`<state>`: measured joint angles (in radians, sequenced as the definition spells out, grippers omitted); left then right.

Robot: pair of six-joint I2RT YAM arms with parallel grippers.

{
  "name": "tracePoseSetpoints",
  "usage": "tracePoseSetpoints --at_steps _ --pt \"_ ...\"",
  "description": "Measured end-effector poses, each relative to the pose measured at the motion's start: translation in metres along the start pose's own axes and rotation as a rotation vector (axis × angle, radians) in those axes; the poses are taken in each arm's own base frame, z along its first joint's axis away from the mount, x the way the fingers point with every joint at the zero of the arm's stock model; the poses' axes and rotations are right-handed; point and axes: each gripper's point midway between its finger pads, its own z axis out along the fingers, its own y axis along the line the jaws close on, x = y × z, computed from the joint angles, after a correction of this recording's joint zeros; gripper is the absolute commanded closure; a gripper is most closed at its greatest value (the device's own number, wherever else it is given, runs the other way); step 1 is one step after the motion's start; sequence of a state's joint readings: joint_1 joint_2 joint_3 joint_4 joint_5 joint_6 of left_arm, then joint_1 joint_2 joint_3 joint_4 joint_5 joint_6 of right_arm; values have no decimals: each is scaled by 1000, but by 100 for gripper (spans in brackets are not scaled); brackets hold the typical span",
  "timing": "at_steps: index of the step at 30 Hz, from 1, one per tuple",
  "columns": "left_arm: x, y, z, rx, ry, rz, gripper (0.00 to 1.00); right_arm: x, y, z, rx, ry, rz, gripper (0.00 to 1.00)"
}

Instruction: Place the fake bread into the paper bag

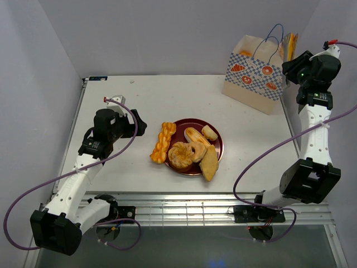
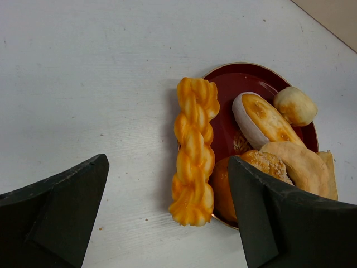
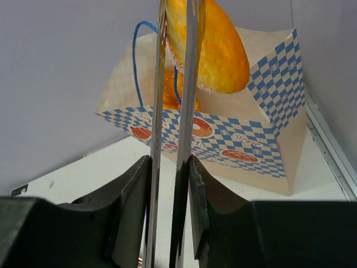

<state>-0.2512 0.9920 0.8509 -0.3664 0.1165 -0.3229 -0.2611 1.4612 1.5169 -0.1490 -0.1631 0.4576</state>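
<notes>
Clearly most of the job is left: the right gripper [image 3: 167, 162] is clamped on what look like metal tongs [image 3: 189, 84], which pinch one oval roll [image 3: 215, 50] just above the open paper bag [image 3: 245, 134], not yet dropped. The braided stick [image 2: 193, 151] and several pastries [image 1: 192, 152] sit on or against the red plate [image 1: 218, 139]; the left gripper [image 2: 167, 162] hangs open, empty, to the left of them

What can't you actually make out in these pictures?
- Inside of the bag: top view, its front wall hides it; right wrist, the held bread and tongs block the opening.
- Part of the plate: left wrist, a finger covers it.
- Number of pieces on the plate: top view, they overlap.
</notes>
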Motion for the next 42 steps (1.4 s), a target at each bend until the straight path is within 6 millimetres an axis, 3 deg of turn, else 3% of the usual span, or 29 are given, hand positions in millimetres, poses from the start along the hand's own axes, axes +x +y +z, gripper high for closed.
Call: tracePoseSetpoints --at_steps 14,25,38,42 --pt "3 1 3 0 15 -2 2 -8 3 2 -2 -12 1 58" --pt "5 1 5 -2 23 -3 2 -11 7 15 -28 0 -1 40" --pt "7 2 7 -5 31 -4 2 -10 14 20 -64 18 0 41" --pt "7 2 7 -6 30 -3 2 -11 19 10 -73 22 -1 41"
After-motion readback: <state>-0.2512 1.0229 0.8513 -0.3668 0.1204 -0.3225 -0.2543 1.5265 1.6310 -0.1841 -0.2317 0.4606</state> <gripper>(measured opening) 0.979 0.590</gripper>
